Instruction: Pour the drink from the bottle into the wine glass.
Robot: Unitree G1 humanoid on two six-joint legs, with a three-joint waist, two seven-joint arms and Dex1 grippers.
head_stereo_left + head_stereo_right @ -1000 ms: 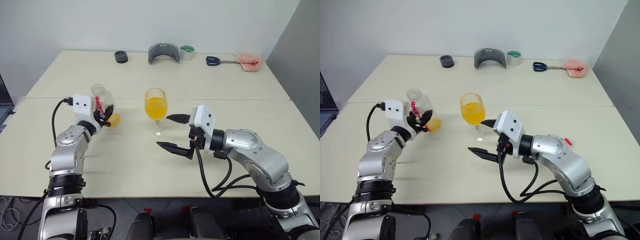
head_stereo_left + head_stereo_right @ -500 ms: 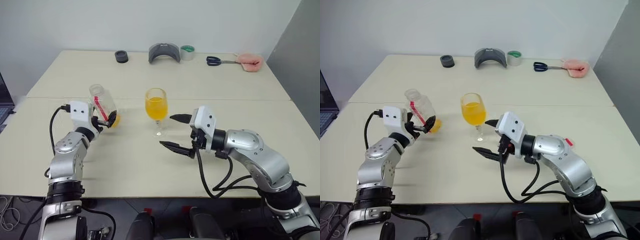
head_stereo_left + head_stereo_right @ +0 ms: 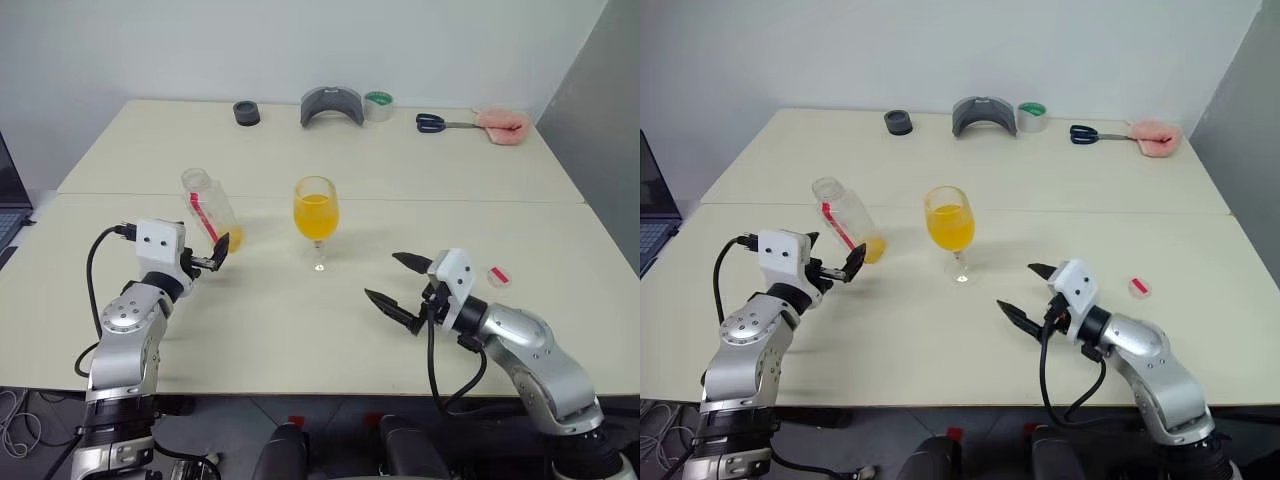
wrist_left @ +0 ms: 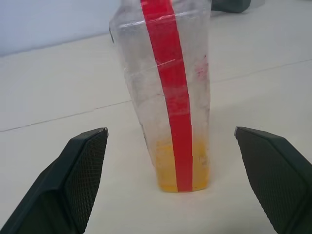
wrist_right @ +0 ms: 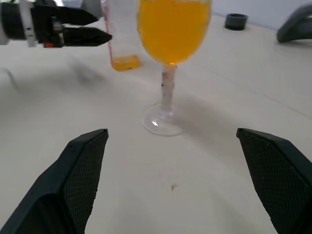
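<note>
- The bottle (image 3: pixel 210 208) stands on the table (image 3: pixel 300 330) toward the robot's left, uncapped, with only a shallow layer of the drink (image 4: pixel 180 168) left at its base; a red strip runs down its side.
- The left gripper (image 3: pixel 206 256) sits just on the robot's side of the bottle, fingers spread wide to either side of it and clear of its walls, so the bottle stands free.
- The wine glass (image 3: pixel 315 215) stands upright near the table's middle, its bowl more than half full of orange liquid, set apart from the bottle with bare tabletop between them.
- The right gripper (image 3: pixel 398 281) hovers low toward the robot's right, fingers spread and empty, well apart from the glass's foot.
- A small red-and-white cap (image 3: pixel 497 276) lies on the table just beyond the right wrist.
- Along the far edge lie a dark round piece (image 3: pixel 245 113), a grey curved object (image 3: pixel 331 105), a roll of tape (image 3: pixel 378 104), scissors (image 3: pixel 440 123) and a pink item (image 3: pixel 501 125), all well away from both arms.
- A seam (image 3: pixel 400 199) crosses the table behind the glass; the near half is mostly bare.
</note>
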